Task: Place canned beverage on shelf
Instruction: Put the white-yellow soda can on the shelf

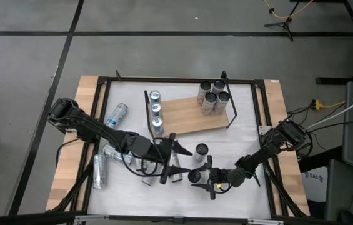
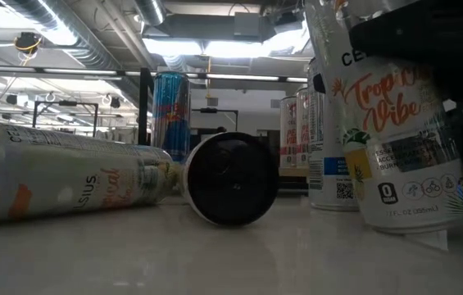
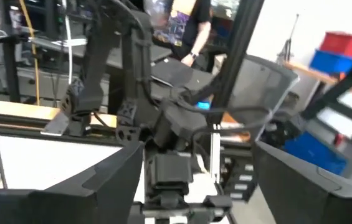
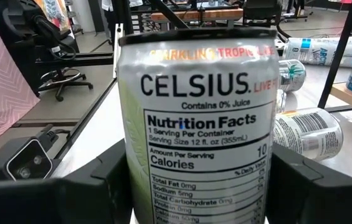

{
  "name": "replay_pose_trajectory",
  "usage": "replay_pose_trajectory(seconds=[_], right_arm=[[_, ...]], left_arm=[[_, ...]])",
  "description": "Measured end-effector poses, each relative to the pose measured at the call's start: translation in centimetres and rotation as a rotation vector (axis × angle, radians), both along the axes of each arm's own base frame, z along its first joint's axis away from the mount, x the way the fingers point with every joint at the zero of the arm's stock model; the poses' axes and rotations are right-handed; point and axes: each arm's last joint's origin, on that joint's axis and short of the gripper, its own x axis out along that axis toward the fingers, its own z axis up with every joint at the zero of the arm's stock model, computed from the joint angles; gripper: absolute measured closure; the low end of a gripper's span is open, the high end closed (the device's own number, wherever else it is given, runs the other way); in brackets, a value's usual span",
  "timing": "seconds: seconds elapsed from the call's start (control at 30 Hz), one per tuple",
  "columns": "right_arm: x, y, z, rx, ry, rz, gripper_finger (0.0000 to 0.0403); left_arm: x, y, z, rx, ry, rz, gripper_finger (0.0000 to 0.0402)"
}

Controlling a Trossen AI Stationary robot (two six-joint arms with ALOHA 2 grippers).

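Celsius can [image 4: 194, 124] stands upright between the two dark fingers of the right claw [image 1: 201, 180], which is closed on its sides near the front edge of the counter [image 1: 251, 125]; the wrist view shows its nutrition label facing the camera. Just behind it another can [image 1: 201, 150] stands free on the white surface. Farther back sits the shelf [image 1: 185, 115], a light-brown board with black wire ends, carrying a cluster of four cans [image 1: 212, 97] at its right end and a row of cans [image 1: 156, 111] along its left end. The left claw [image 1: 170, 164] hovers left of the held can, fingers spread apart and empty, above a few cans lying on their sides. More fallen cans [image 1: 117, 114] lie near the counter's left side.
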Motion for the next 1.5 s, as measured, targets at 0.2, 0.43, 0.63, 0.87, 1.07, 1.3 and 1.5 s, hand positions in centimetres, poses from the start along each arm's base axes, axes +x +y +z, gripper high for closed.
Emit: replay_pose_trajectory(seconds=[0.2, 0.43, 0.63, 0.87, 1.07, 1.3, 1.5], right_arm=[[0.0, 0.0, 0.0, 0.014, 0.001, -0.003, 0.0154], [0.0, 0.0, 0.0, 0.09, 0.008, -0.015, 0.0154], [0.0, 0.0, 0.0, 0.118, 0.013, -0.02, 0.0154], [0.0, 0.0, -0.1, 0.21, 0.036, -0.008, 0.0154], [0.0, 0.2, -0.2, 0.287, 0.062, 0.021, 0.0154], [0.0, 0.2, -0.2, 0.295, 0.068, 0.03, 0.0154], [0.0, 0.2, -0.2, 0.285, 0.067, 0.03, 0.0154]], left_arm=[[0.0, 0.0, -0.5, 0.066, 0.04, -0.011, 0.0051], [-0.2, 0.1, -1.6, 0.111, 0.143, -0.015, 0.0016], [1.0, -0.4, -3.8, 0.124, 0.188, -0.037, 0.0013], [2.0, -0.8, -6.1, 0.138, 0.235, -0.043, 0.0013], [2.6, -1.1, -7.8, 0.145, 0.267, -0.042, 0.0013], [3.0, -1.3, -8.5, 0.137, 0.254, -0.042, 0.0013], [3.2, -1.3, -9.0, 0.097, 0.262, -0.029, 0.0013]])
